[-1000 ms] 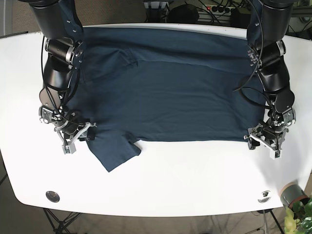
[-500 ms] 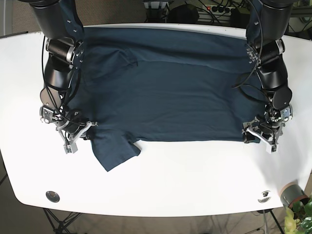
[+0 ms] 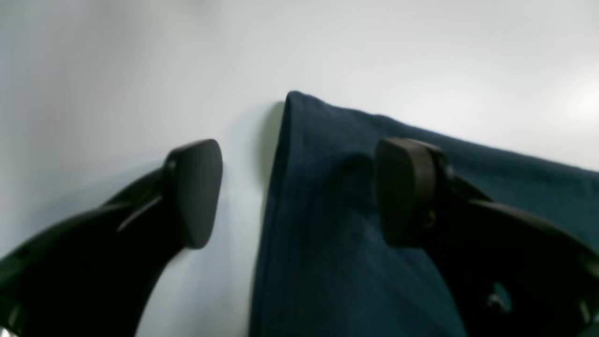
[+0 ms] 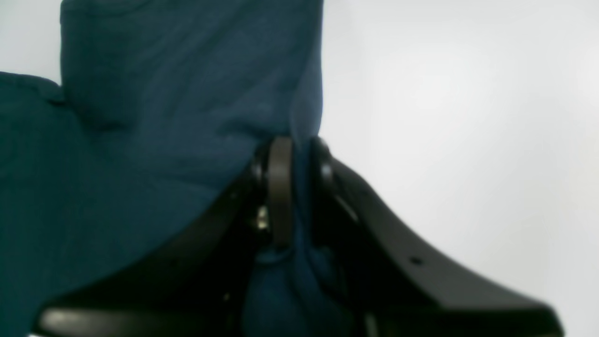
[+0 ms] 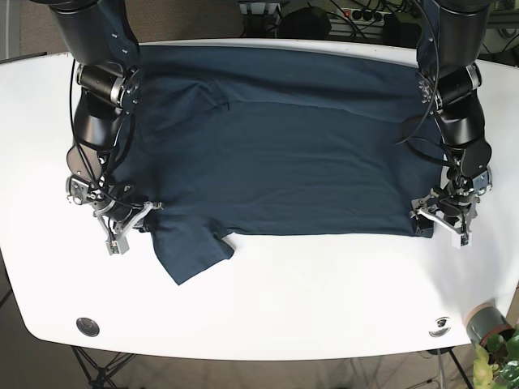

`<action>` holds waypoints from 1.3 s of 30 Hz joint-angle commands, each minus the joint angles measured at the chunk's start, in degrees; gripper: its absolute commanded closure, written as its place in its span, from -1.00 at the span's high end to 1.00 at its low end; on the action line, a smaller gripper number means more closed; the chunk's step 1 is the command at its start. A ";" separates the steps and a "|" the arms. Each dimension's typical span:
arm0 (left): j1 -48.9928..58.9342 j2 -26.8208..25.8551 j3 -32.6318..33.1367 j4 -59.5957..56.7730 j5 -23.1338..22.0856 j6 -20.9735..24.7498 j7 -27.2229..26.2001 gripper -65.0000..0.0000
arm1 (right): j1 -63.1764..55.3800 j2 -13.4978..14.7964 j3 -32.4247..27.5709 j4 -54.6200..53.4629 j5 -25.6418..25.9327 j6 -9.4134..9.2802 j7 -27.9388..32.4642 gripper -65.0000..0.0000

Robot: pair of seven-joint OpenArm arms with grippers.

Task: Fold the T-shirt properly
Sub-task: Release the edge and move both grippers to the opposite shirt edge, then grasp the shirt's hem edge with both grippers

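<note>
Left tool: I've straddled the shirt corner, spread (moved in since).
Right tool: pinching the near-left sleeve edge.

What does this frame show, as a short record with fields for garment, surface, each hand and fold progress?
garment: dark blue T-shirt, lying flat
surface: white table
right hand: shut on T-shirt fabric by the sleeve
left hand: open, straddling the shirt's bottom corner, one finger on cloth, one on table
fold progress: one side folded in
other: plant pot beside the table corner
</note>
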 commanded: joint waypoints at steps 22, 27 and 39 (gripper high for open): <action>-0.34 1.64 4.57 3.76 -0.19 -0.46 3.02 -1.00 | 0.88 -0.90 -0.21 6.01 -1.19 0.54 -5.69 -0.83; 1.86 1.72 2.46 14.04 -0.19 -0.46 8.47 -1.00 | 1.06 -1.08 -0.21 14.71 -1.10 0.62 -10.70 -0.91; 4.32 4.19 1.93 31.71 -0.10 -3.71 19.28 -1.00 | -3.25 -3.19 -0.13 33.96 -1.01 0.62 -20.11 -0.93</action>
